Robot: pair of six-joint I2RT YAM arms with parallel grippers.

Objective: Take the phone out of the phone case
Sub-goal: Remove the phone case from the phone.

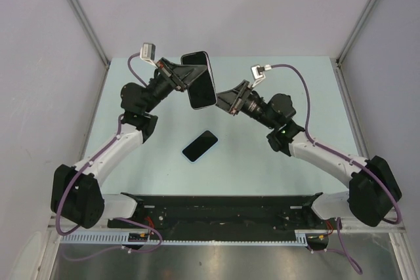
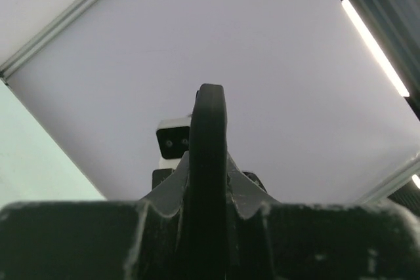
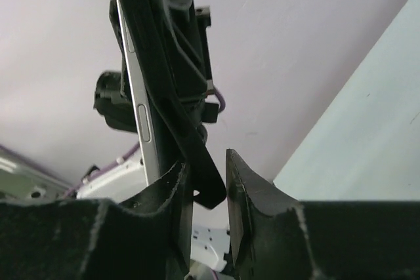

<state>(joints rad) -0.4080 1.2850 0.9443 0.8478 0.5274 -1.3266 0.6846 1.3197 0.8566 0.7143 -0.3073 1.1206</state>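
Note:
The phone in its black phone case [image 1: 200,80] is held up above the table, screen toward the camera. My left gripper [image 1: 186,75] is shut on its left edge. In the left wrist view the case's dark edge [image 2: 209,136] stands upright, clamped in the left gripper [image 2: 209,185]. My right gripper [image 1: 223,101] is at the lower right corner. In the right wrist view the phone's silver side with buttons [image 3: 134,70] shows. The black case corner [image 3: 187,132] is peeled away from it. That corner lies inside the right gripper [image 3: 205,160], which is open, with a gap to the right finger.
A second dark phone-shaped slab [image 1: 200,145] lies flat on the pale green table [image 1: 282,168], below the raised grippers. Grey walls enclose the table on three sides. The arm bases and a black rail [image 1: 223,211] run along the near edge.

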